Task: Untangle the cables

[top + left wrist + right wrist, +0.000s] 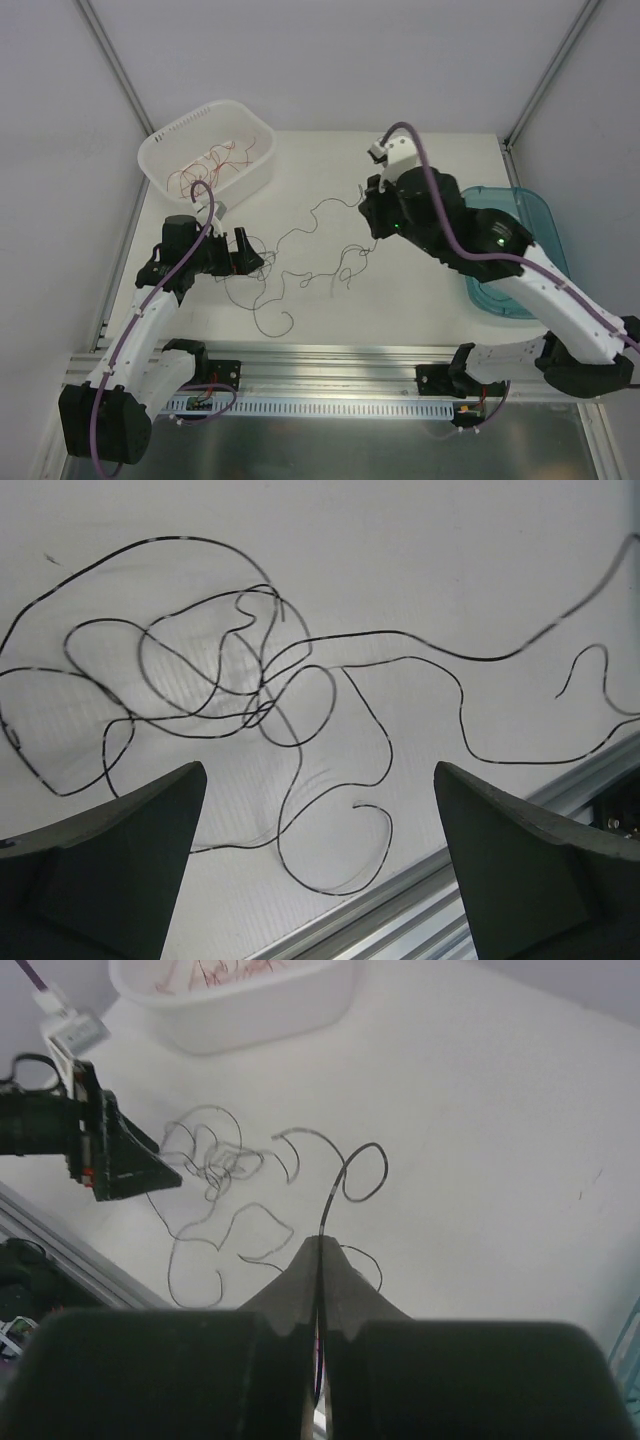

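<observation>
Sprawling on the counter (320, 160) near the white basket (240, 185), the light, springy cables (262, 688) suit pinching by a free end: right jaws seemingly shut on one strand, left jaws wide, empty.

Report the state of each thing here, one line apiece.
Thin black curly wires: tangled, lying on the white table.
Left pincer: open, holding nothing.
Right pincer: shut on one black wire.
White slotted plastic basket: upright, holding thin red wires.
Clear teal plastic tray: upright, partly hidden behind right arm.
</observation>
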Motion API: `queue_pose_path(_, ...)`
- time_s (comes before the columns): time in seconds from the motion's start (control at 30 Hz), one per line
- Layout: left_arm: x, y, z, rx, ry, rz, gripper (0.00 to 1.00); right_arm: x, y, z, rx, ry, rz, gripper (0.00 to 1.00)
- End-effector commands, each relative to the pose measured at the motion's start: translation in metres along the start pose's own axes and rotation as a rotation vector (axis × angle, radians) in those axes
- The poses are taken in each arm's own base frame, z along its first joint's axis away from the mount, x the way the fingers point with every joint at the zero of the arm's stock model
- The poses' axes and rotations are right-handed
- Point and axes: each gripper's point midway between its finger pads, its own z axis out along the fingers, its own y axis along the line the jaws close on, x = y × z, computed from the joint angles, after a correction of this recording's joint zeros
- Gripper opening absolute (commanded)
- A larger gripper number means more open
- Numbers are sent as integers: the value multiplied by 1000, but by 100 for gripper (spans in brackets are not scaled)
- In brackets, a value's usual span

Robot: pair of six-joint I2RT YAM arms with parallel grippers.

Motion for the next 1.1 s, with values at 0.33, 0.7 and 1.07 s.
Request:
queue_pose_path(0.33, 18, -60, 4, 162, 36, 23, 99, -50, -4, -40, -72, -178, -73, 1)
queue_pose_path(0.7, 41, -97, 28, 132, 37, 46, 99, -49, -11, -46, -56, -188, -79, 0)
queue_pose_path(1.07, 29, -107, 64, 10, 5, 78, 95, -27, -29, -7, -9, -99, -68, 1)
